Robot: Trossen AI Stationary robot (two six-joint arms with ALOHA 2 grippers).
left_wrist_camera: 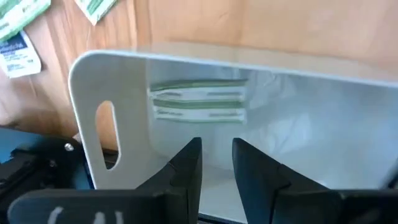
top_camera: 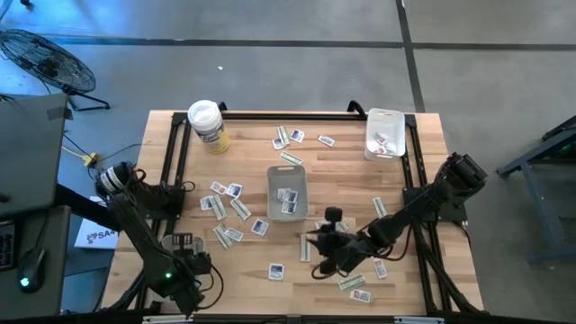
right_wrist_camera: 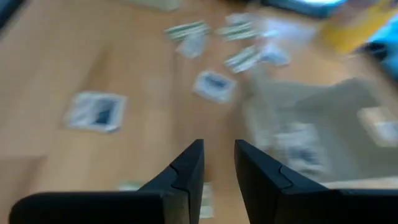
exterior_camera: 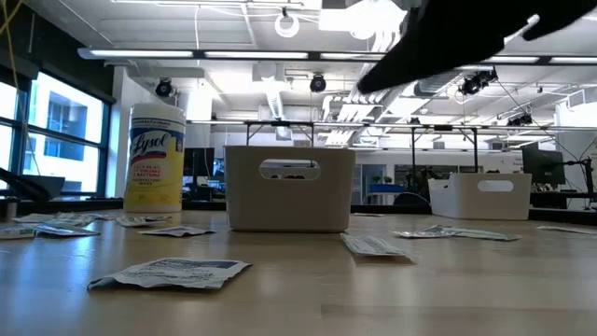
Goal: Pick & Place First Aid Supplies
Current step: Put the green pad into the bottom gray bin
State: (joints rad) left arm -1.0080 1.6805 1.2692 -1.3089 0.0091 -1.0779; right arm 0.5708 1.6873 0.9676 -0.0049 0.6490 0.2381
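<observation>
Over the middle of the bench I hold my right gripper (top_camera: pixel 317 256), fingers nearly pressed together and empty, above scattered packets (top_camera: pixel 225 205), ready to pick one for the middle tray (top_camera: pixel 287 175), while the left gripper (left_wrist_camera: pixel 216 163), equally narrowed, moves over the front-left tray.

From above you see the right gripper (top_camera: pixel 317 245) at six o'clock of the middle tray (top_camera: pixel 287 192), with packets (top_camera: pixel 225 200) scattered at nine o'clock.
</observation>
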